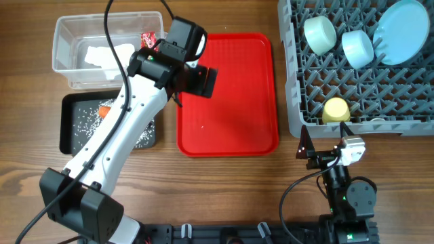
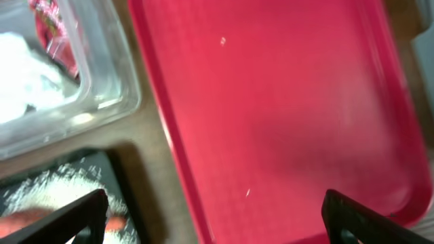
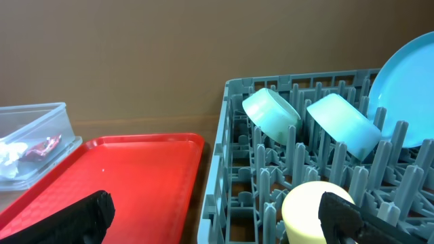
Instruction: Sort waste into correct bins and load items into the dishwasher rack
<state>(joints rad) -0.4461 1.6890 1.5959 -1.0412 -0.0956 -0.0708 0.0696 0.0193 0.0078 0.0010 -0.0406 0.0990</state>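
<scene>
The grey rack (image 1: 407, 102) at the right holds the pale green bowl (image 1: 319, 34), light blue bowl (image 1: 357, 47), blue plate (image 1: 401, 31) and yellow cup (image 1: 335, 110). The clear tub (image 1: 66, 47) holds the white napkin (image 1: 105, 54) and red wrapper (image 1: 148, 38). The black tray (image 1: 68, 129) holds rice grains (image 1: 87, 122) and the orange carrot (image 1: 105, 110). My left gripper (image 1: 196, 80) is open and empty above the red tray's left edge. My right gripper (image 1: 325, 148) is open and empty near the rack's front corner; the cup (image 3: 315, 210) shows past its right finger.
The flat red tray (image 1: 228, 95) lies in the middle, with a stray rice grain or two (image 2: 222, 41). Bare wooden table lies in front of it and around the right arm's base. The left arm crosses over the black tray.
</scene>
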